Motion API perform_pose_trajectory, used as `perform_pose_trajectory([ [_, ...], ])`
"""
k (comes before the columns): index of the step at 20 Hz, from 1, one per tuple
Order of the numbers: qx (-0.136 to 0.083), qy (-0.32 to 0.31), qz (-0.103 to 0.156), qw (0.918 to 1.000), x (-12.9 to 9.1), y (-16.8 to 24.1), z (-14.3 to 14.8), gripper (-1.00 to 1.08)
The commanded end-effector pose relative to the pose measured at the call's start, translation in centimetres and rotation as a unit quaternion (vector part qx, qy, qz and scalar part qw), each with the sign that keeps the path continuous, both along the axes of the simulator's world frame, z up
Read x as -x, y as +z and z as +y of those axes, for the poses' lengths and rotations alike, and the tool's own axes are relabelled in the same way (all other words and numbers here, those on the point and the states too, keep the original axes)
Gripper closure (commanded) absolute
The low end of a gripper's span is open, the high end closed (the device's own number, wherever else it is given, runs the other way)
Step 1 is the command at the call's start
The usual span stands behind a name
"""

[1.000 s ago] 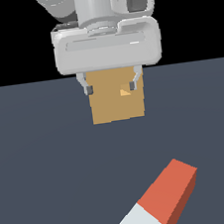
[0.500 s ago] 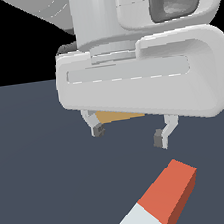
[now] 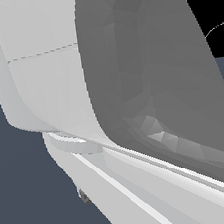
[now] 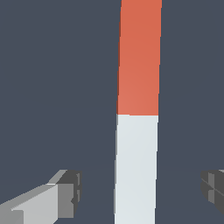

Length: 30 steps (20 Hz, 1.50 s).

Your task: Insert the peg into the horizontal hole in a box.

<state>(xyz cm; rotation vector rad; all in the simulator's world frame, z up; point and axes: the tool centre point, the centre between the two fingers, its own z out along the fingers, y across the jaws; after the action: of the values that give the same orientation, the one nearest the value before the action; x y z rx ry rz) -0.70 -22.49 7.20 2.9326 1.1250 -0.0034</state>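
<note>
Gripper (image 4: 140, 192) jaws are spread wide open in the wrist view, one dark pad (image 4: 72, 192) on each side of the peg (image 4: 136, 131) with clear gaps, so nothing's touching yet. Peg lies flat on the dark floor (image 4: 52, 87), its pale half between the fingers and its red-orange half running off toward 12 o'clock. Exterior view is basically useless, the arm's white-grey body (image 3: 133, 106) fills nearly everything. Can't see the box anywhere.
</note>
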Motion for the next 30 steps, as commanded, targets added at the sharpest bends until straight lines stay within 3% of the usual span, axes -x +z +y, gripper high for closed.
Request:
perform_pose_trajectory([
  [1,0.000,-0.016,-0.001,0.9999,0.3,-0.4,-0.7,-0.92],
  [10,0.000,-0.016,0.000,0.9999,0.4,-0.8,-0.8,-0.92],
  [24,-0.001,-0.015,-0.001,0.9999,0.4,-5.4,-0.6,-0.92],
  [25,-0.001,-0.015,-0.001,0.9999,0.4,-5.4,-0.6,1.08],
  [30,-0.001,-0.015,-0.001,0.9999,0.4,-5.4,-0.6,1.08],
])
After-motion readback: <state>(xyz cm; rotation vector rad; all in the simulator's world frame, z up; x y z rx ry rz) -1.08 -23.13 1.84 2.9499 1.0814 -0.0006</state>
